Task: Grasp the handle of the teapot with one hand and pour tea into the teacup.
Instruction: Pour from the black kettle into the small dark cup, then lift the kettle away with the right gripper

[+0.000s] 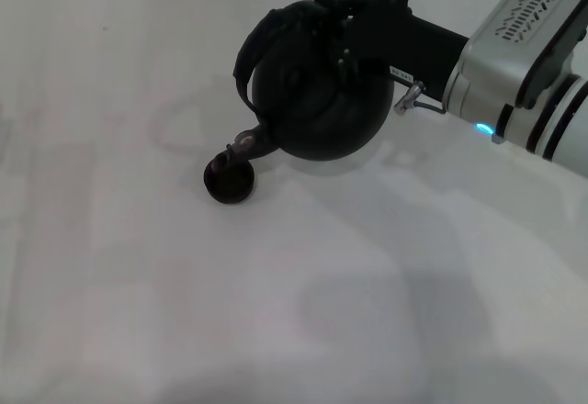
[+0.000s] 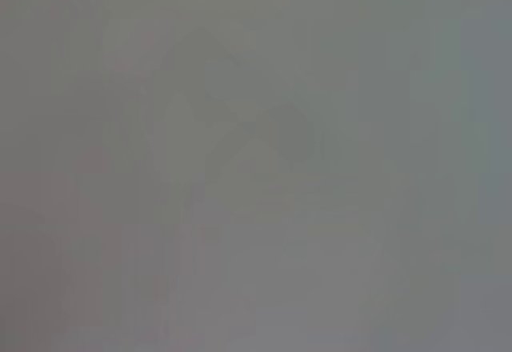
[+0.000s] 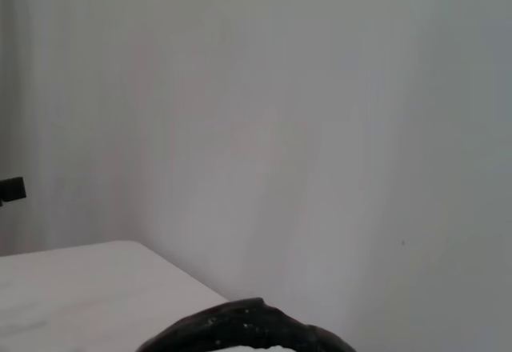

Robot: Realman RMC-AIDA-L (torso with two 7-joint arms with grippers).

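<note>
In the head view the round matte-black teapot (image 1: 317, 101) is held above the white table and tipped to the left. Its short spout (image 1: 250, 140) points down right over the tiny dark teacup (image 1: 228, 180). The thick black handle (image 1: 257, 41) arches over the pot's upper left side. My right hand (image 1: 358, 18), black and two-fingered on a white and grey arm with a blue light, is shut on the handle at the pot's top. A dark curved part of the teapot (image 3: 240, 332) shows in the right wrist view. The left gripper is out of view.
A white cloth-covered table (image 1: 138, 285) spreads around the cup. The right wrist view shows a pale wall (image 3: 320, 128) and a white surface edge (image 3: 80, 288). The left wrist view shows only a blank grey surface.
</note>
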